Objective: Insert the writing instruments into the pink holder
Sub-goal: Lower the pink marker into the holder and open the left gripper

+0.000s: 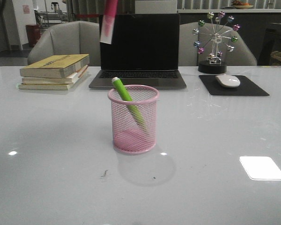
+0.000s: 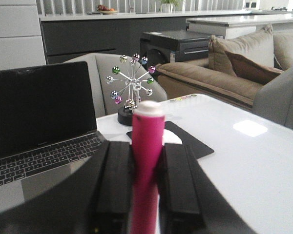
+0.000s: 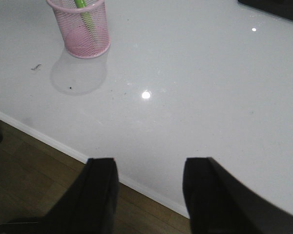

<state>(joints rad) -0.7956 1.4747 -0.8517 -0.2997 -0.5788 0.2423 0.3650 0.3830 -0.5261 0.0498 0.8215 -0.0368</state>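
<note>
The pink holder [image 1: 133, 120] stands upright at the table's middle, with the green marker [image 1: 128, 103] leaning inside it, whitish end up. The holder [image 3: 81, 27] and green marker [image 3: 84, 13] also show in the right wrist view. The magenta marker [image 1: 109, 21] hangs high above the holder, its whitish end down. My left gripper [image 2: 147, 146] is shut on the magenta marker [image 2: 147, 146], which sticks out past the fingers [image 2: 114, 180]. My right gripper [image 3: 149, 165] is open and empty over the table's front edge, well off from the holder. Neither gripper shows in the front view.
An open laptop [image 1: 139, 49] stands behind the holder, a stack of books [image 1: 55, 71] at back left. At back right are a black mouse pad [image 1: 232, 86] with a white mouse [image 1: 228, 80] and a ferris-wheel ornament [image 1: 215, 42]. Floor lies beyond the front table edge [image 3: 63, 146].
</note>
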